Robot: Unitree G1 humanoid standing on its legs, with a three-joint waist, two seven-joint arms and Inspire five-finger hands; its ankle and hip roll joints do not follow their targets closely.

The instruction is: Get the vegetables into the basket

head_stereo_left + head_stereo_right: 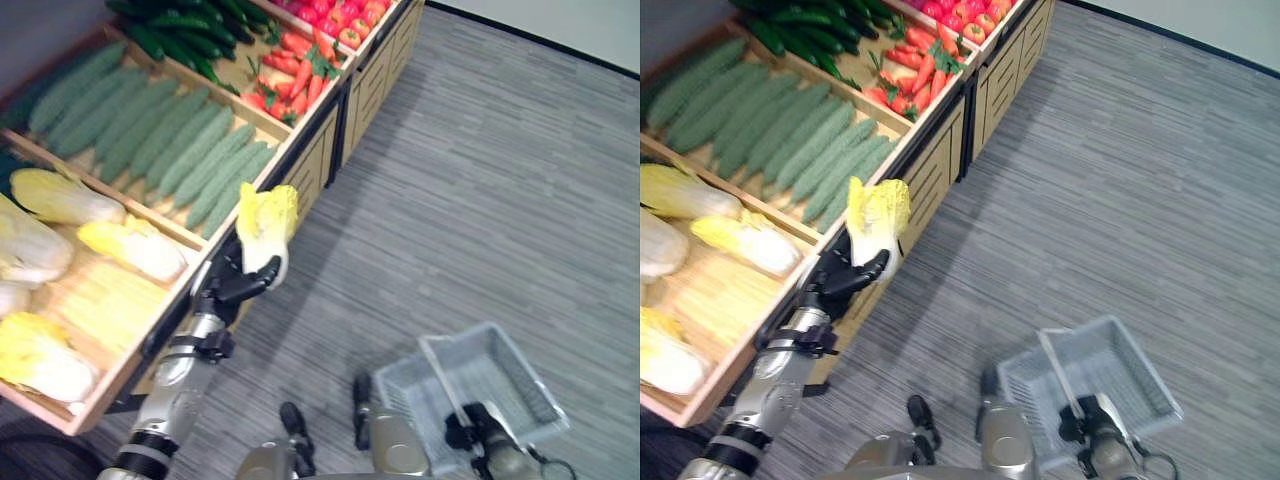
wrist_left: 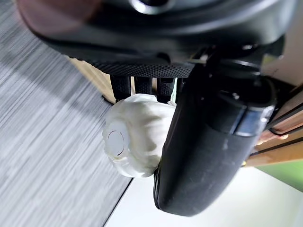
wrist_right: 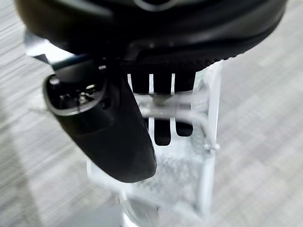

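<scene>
One cabbage (image 1: pixel 266 228) upright in left hand (image 1: pixel 228 285), leaves up, stem down

A long wooden produce stand (image 1: pixel 310 165) runs along the left side, its sloping top split into bins by light wooden slats (image 1: pixel 240 100). Its front is made of pale panels with recessed rectangles (image 1: pixel 380 70), and a dark vertical gap separates two sections. Grey striped carpet (image 1: pixel 500 200) covers the floor. At the far edge, a black baseboard (image 1: pixel 540 42) meets a pale wall (image 1: pixel 560 22).

Pale wooden stand (image 1: pixel 320 150); seemingly translucent plastic basket (image 1: pixel 490 385); matt ribbed floor (image 1: pixel 500 200).
</scene>
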